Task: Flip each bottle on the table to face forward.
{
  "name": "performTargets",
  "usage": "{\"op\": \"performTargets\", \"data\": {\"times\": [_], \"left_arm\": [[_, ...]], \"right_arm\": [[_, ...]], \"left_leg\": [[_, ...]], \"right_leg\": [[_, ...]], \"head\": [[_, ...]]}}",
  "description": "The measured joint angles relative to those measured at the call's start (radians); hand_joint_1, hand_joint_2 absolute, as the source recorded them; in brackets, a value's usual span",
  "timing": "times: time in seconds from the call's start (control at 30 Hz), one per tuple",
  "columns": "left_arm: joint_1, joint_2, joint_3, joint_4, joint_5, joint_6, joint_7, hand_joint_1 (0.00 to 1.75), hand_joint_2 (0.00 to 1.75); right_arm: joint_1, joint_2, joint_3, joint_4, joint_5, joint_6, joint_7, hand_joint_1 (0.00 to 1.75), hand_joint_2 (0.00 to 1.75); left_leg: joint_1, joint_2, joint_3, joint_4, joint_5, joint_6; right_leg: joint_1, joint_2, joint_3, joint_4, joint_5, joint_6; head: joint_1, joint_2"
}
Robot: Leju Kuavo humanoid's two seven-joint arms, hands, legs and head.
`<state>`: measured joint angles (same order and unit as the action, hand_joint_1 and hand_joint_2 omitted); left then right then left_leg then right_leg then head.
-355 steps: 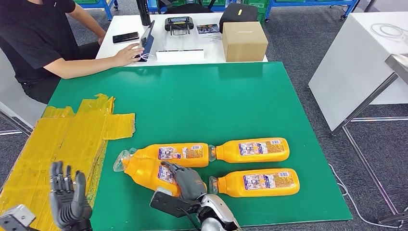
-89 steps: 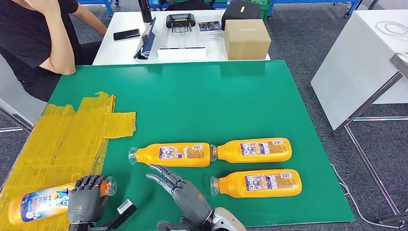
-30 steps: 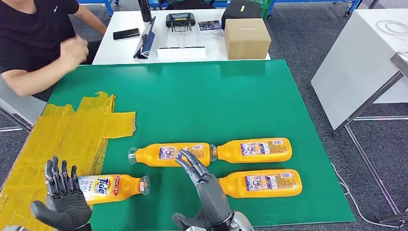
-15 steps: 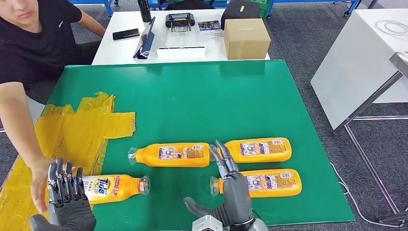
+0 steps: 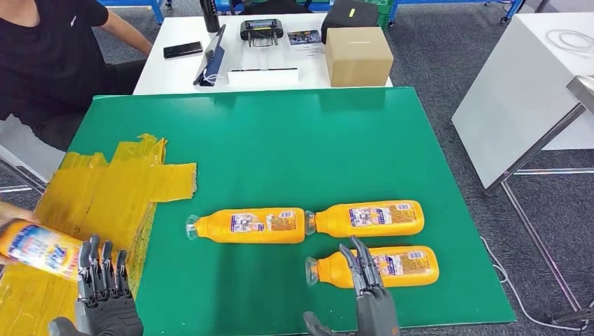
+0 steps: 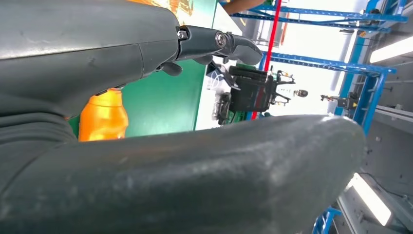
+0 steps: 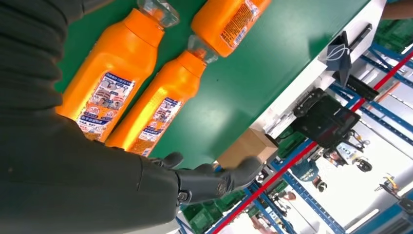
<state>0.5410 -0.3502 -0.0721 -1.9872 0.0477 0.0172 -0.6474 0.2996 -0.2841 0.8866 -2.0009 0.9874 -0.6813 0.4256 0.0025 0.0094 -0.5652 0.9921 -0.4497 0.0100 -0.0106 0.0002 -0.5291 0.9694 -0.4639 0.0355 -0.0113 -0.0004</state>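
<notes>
your right hand [image 5: 371, 297] hovers open and empty, fingers spread over the nearest bottle [image 5: 382, 267], which lies back-label up on the green tabletop [image 5: 294, 147], long axis crosswise, cap toward your left. your left hand [image 5: 104, 297] is open too, well apart. the bottle's front face is hidden underneath.

You see left robot hand [image 5: 102, 297]: dark grey, segmented fingers | right robot hand [image 5: 370, 294]: same dark grey | left wrist view: silver screws at a fingertip

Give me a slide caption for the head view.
Right hand hovers open over the nearest of three orange bottles on the green table.
</notes>
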Motion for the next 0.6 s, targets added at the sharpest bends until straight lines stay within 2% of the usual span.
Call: {"op": "performTargets", "data": {"times": [0.13,0.3,0.53,0.6], "left_arm": [[0.002,0.000,0.000,0.003,0.000,-0.005,0.002,0.00,0.00],[0.008,0.000,0.004,0.009,0.007,-0.022,0.006,0.00,0.00],[0.010,0.000,0.008,0.019,0.015,-0.035,0.013,0.00,0.00],[0.010,0.000,0.008,0.021,0.015,-0.043,0.017,0.00,0.00]], "right_arm": [[0.014,-0.014,0.004,-0.007,0.002,0.000,0.047,0.00,1.75],[0.083,-0.063,-0.005,-0.020,0.000,-0.003,0.132,0.00,1.75],[0.147,-0.097,-0.038,-0.021,0.005,-0.003,0.154,0.00,1.75],[0.177,-0.099,-0.062,-0.021,0.009,0.002,0.137,0.00,1.75]], "left_leg": [[0.000,-0.001,0.000,0.000,-0.001,0.000],[-0.001,-0.001,-0.001,0.000,-0.001,0.001],[-0.001,-0.001,0.000,0.000,-0.002,0.002],[-0.001,-0.002,0.001,0.000,-0.003,0.003]], "right_leg": [[0.000,0.000,-0.002,0.000,-0.001,0.000],[-0.001,-0.001,0.002,0.000,0.000,0.000],[-0.001,-0.001,0.000,0.000,-0.002,0.002],[-0.001,-0.001,-0.001,0.000,-0.003,0.003]], "head": [[0.000,0.000],[0.000,0.000],[0.000,0.000],[0.000,0.000]]}}
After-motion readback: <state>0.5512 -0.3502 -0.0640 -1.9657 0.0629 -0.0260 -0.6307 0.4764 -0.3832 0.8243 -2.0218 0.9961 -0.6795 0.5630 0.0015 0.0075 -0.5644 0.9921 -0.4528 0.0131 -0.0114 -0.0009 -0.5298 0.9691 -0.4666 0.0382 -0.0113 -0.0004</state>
